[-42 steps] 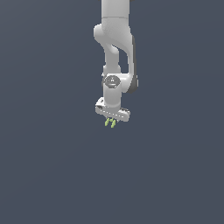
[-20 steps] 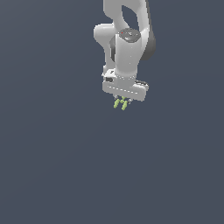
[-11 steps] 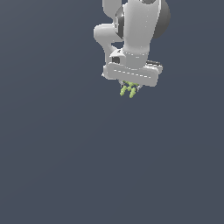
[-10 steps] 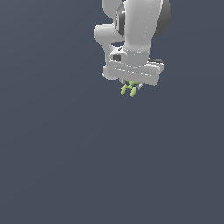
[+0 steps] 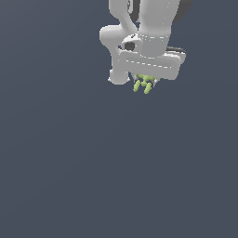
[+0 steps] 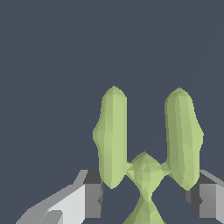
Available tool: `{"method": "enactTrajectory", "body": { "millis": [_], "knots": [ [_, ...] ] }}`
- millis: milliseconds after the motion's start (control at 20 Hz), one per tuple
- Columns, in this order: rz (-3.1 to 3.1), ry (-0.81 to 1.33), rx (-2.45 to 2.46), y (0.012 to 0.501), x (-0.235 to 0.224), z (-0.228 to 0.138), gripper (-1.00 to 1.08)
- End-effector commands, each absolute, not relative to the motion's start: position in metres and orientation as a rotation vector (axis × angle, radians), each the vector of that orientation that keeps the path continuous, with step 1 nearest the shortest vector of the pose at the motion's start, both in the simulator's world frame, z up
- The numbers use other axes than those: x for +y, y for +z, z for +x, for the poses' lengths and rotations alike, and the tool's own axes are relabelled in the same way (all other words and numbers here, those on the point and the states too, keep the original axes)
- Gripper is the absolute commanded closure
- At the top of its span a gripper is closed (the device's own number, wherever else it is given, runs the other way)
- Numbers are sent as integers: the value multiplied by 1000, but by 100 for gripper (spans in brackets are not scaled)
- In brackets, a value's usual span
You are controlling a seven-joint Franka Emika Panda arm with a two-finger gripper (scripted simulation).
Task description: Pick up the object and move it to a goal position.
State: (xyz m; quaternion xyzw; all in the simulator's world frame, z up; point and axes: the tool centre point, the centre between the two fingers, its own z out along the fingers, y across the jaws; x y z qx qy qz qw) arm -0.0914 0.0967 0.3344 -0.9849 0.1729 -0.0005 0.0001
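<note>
Your claw (image 5: 143, 83) is clenched on the object (image 5: 142, 85). In the wrist view you see 1 grey-and-white finger (image 6: 85, 197) pressed against the outer side of one yellow-green lobe, and a second finger (image 6: 205, 197) touching the outer side of the other lobe, so the object (image 6: 146, 144) sits squarely between them.

The object shows there as 2 thick upright prongs joined low down by a narrow waist, with a third stem running back toward the claw. In the exterior view you only see 2 or 3 short yellow-green prongs poking out just below the claw's wide white body, tilted a little rather than hanging straight down.

The white robot arm (image 5: 148, 28) rises straight above the claw, out of the frame, with a rounded joint bulging toward the exterior view's left of the claw.

Everything around the claw is a plain dark blue-grey backdrop (image 5: 69, 176), and you cannot tell whether it is a floor or a wall. No brand, label or writing can be read on the arm, the claw or the object.
</note>
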Motion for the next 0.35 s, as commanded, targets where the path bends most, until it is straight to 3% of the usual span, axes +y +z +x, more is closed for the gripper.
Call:
{"method": "enactTrajectory", "body": {
  "millis": [0, 300],
  "knots": [
    [-3094, 0, 543, 339, 98, -91, 108],
    [-3094, 0, 543, 337, 98, -90, 108]
  ]
}}
